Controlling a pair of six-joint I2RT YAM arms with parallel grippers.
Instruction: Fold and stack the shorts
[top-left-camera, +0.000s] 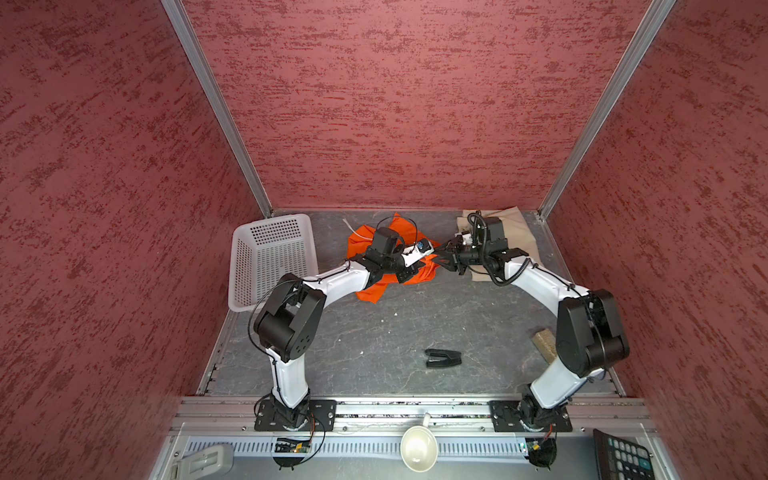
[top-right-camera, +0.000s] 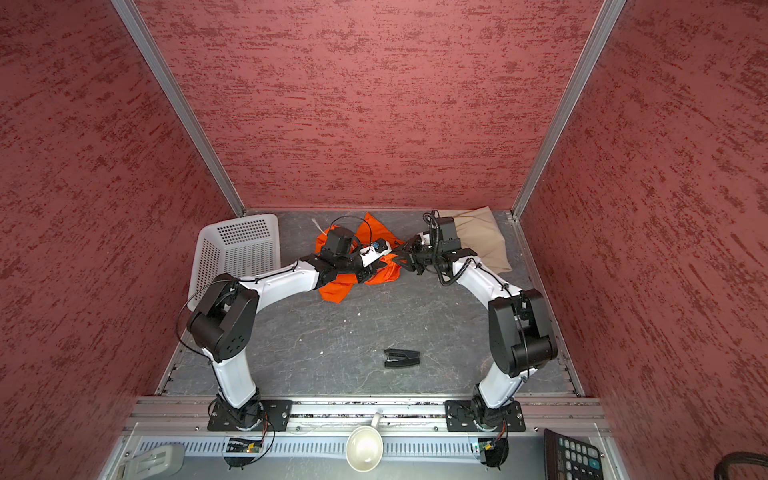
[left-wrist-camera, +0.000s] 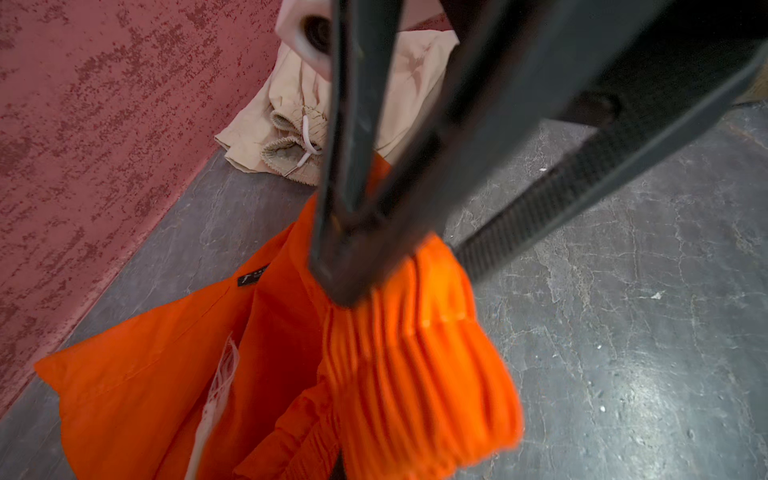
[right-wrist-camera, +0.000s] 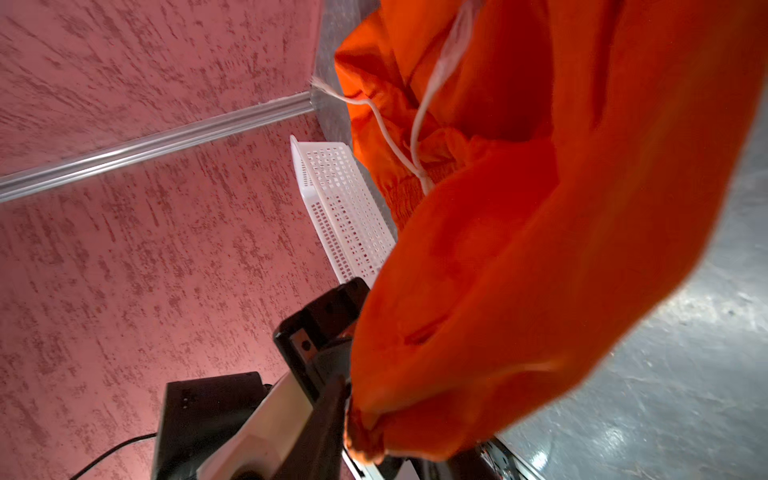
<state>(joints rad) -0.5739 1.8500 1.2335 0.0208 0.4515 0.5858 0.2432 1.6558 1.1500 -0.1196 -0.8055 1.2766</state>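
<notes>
Over the far half of the grey stone-look tabletop (top-left-camera: 395, 332), in both top views, the two arms are meeting above the bright orange cloth shorts (top-left-camera: 368, 293); the left gripper (top-left-camera: 409, 272) is pinching that pair and holding part of it up, while the right gripper (top-left-camera: 444, 259) is standing with jaws parted just beside it, holding nothing that I can make out; the beige cloth shorts (top-left-camera: 519, 237) are lying doubled in the far right corner, with the white perforated plastic basket (top-left-camera: 270, 257) sitting well apart at the left. In the left wrist view the left gripper (left-wrist-camera: 336, 291) is clamping tight on the gathered orange waistband (left-wrist-camera: 415, 374); a ribbed black finger (left-wrist-camera: 540, 208) — the right gripper's, I judge — is lying just beside the cloth. In the right wrist view the orange pair (right-wrist-camera: 540, 249) is hanging from that pinch; the right gripper's own fingers are not showing there. The step in hand seems to be opening out the orange pair for folding — next, the right gripper is needing a second hold on the waistband, so the cloth can be laid flat.
</notes>
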